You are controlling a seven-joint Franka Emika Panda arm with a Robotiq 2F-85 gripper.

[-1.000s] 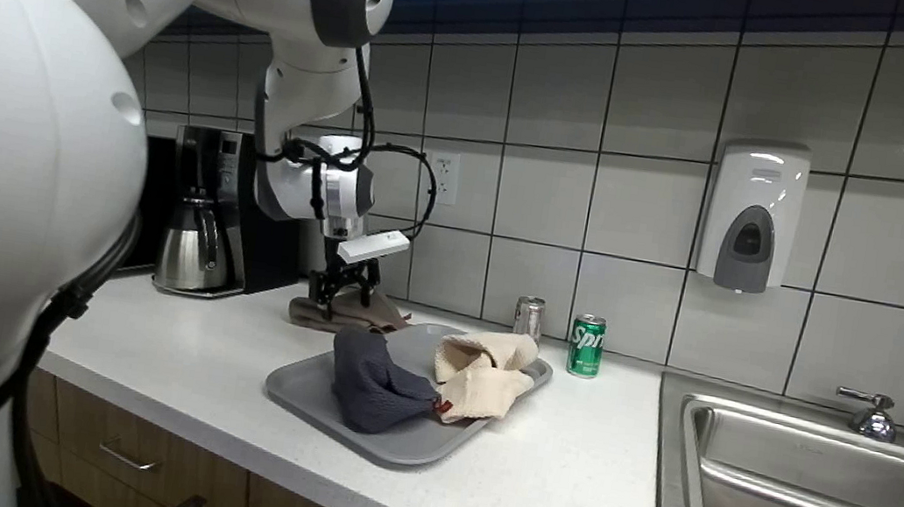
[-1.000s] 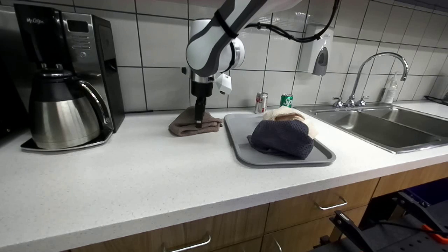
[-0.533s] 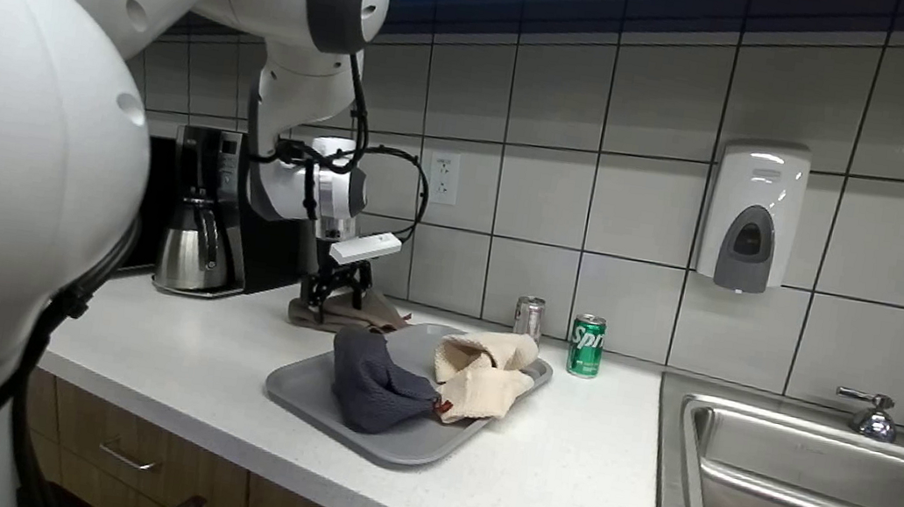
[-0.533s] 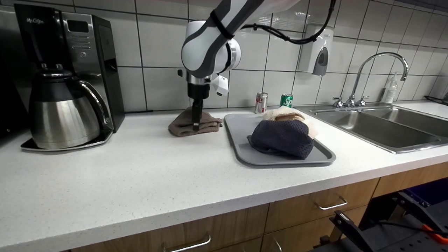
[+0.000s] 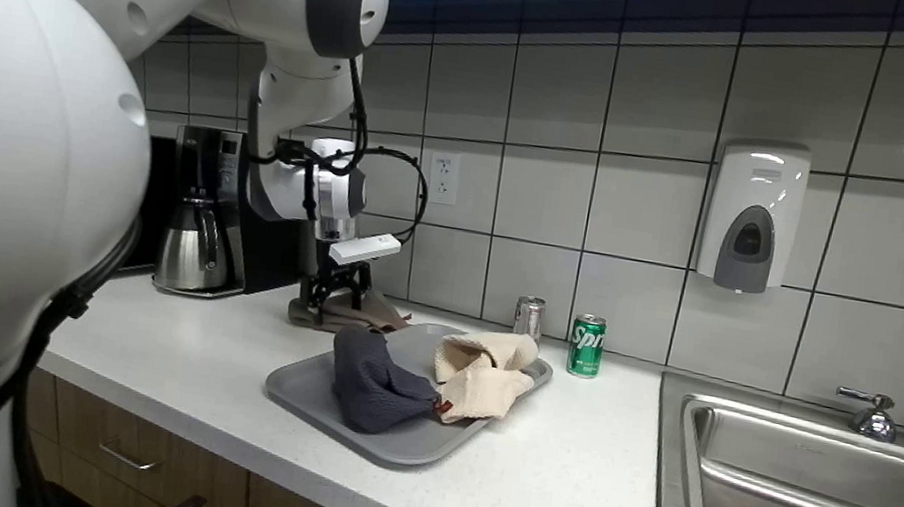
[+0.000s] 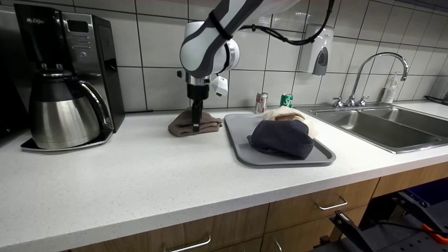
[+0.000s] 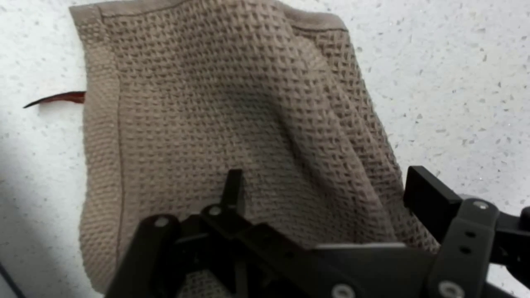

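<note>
Across the lower part of the wrist view, your jaws stand spread wide, holding nothing, at the brown cloth (image 7: 186, 124) on the bench (image 7: 455, 82).

In an exterior view, the black gripper (image 6: 196, 128) is pointed downward at a folded brown textured cloth (image 6: 183, 124), laid on the speckled white countertop (image 6: 140, 175). On a grey rectangular tray (image 6: 241, 126) just beside, a crumpled navy-blue cloth (image 6: 282, 139) is set, partly hiding a cream-coloured cloth (image 6: 280, 113). A black-and-steel coffee maker (image 6: 82, 63) is placed well apart from the tray.
</note>
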